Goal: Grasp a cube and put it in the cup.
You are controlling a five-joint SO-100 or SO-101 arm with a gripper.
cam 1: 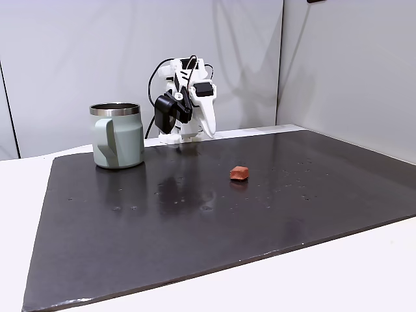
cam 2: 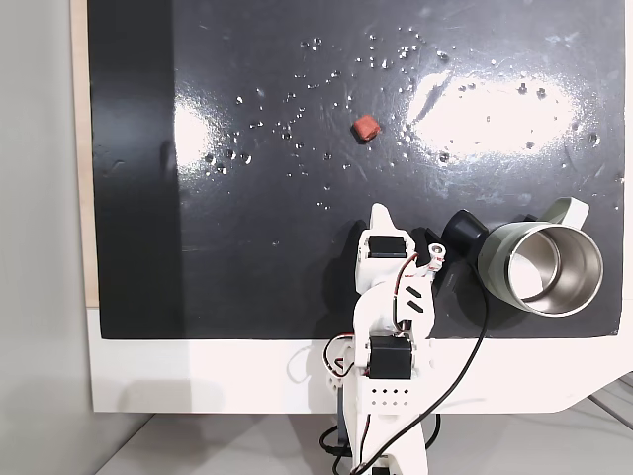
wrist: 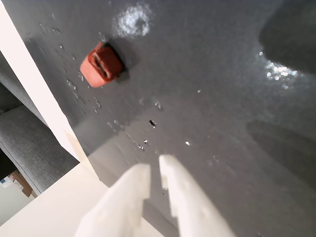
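1 cube [cam 1: 239, 172], cup [cam 1: 117, 136] well apart, unobstructed

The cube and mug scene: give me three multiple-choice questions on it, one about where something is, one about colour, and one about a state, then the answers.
1. Where does the cube lie?
A. inside the cup
B. on the dark mat, apart from the cup
C. between the fingers

2. What colour is the cup on the outside?
A. pale sage green
B. bright yellow
C. dark blue

3. How does the cup stand?
A. tipped on its side
B. upside down
C. upright, mouth open upward

Answers: 1 B, in both fixed views the cube sits alone on the mat, clear of the cup and the gripper. 2 A, its wall and handle are pale green under a steel rim. 3 C, a fixed view looks down into its open mouth.
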